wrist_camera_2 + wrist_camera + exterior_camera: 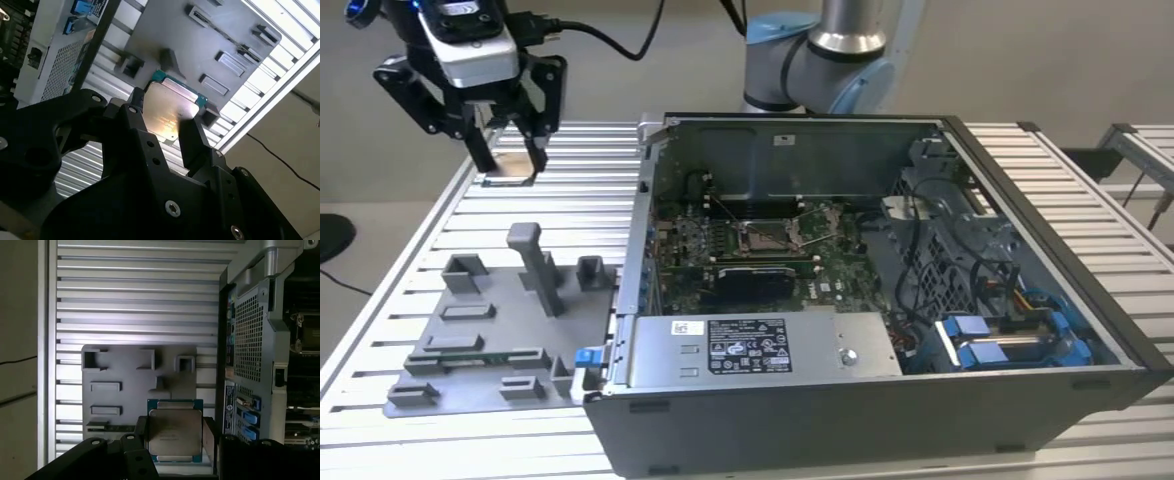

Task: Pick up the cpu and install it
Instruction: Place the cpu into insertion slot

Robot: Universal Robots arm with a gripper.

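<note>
The gripper (pixel 510 160) pinches the cpu (pixel 175 432) by two opposite edges, silver top showing in both wrist views. It hangs over the far part of the slatted table (pixel 400 260), on the exterior view's left. A grey tray (pixel 480 340) lies nearer, and the open case (pixel 881 300) stands to the exterior view's right.

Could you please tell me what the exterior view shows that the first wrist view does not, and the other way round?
The exterior view adds the arm's base, and inside the computer case the labelled silver box and blue brackets. The first wrist view adds the cpu's pale metal top with its green edge, seen close, and the case's rear ports. Both show the pincer shut on the cpu, the grey fixture tray and the slatted table.
</note>
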